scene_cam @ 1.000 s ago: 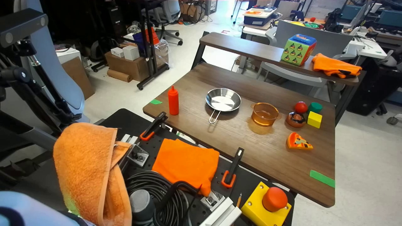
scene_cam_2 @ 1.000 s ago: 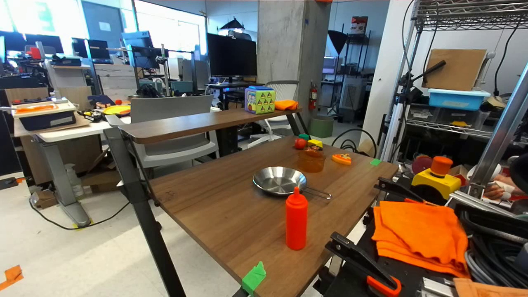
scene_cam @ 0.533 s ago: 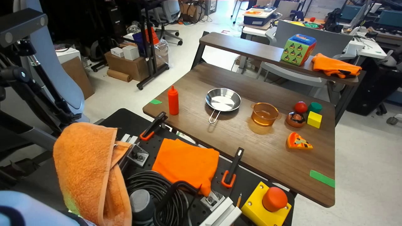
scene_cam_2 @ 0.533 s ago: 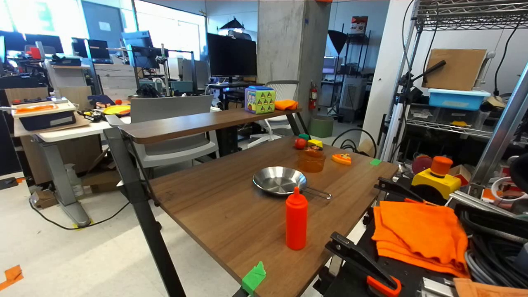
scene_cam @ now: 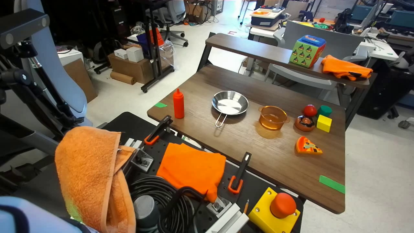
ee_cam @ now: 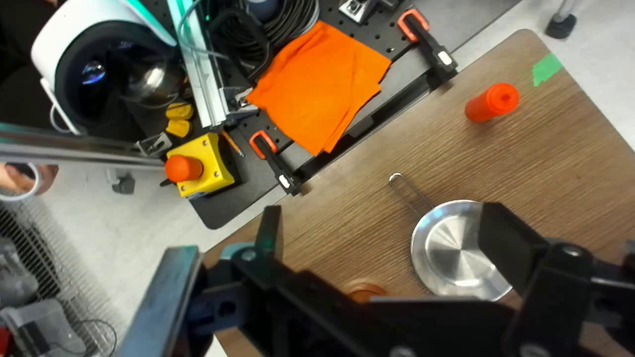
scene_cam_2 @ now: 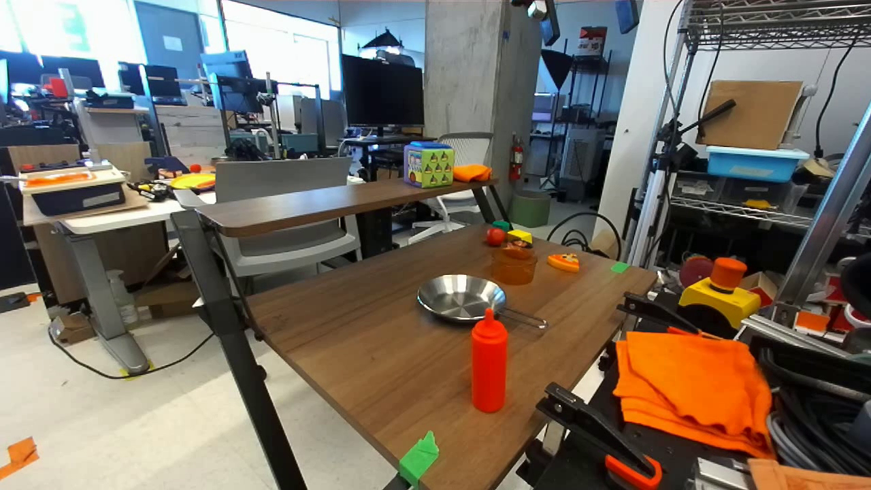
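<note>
My gripper [ee_cam: 382, 233] is open and empty in the wrist view, its two dark fingers wide apart above the table. The steel pan [ee_cam: 454, 248] lies below, partly hidden by a finger; it also shows in both exterior views [scene_cam: 230, 103] [scene_cam_2: 461, 298]. An amber pot [scene_cam: 272, 118] stands beside the pan, mostly hidden by the gripper in the wrist view [ee_cam: 364, 291]. A red squeeze bottle [scene_cam: 178, 104] stands upright at one end. A pizza slice [scene_cam: 308, 146], a tomato [scene_cam: 310, 110], a yellow block [scene_cam: 324, 123], a green cylinder [scene_cam: 324, 110] and a brown ring-shaped piece [scene_cam: 304, 124] lie at the other end.
A raised shelf [scene_cam: 249, 48] at the table's back carries a colourful box [scene_cam: 307, 51] and an orange cloth [scene_cam: 346, 68]. Black clamps [scene_cam: 240, 173] grip the near edge. A yellow box with a red button [scene_cam: 275, 210] and a folded orange cloth [scene_cam: 192, 170] lie on the black base.
Dark arm or gripper parts have come into an exterior view at its top edge. A hand and white ring at its right edge have shifted. The table objects have not moved.
</note>
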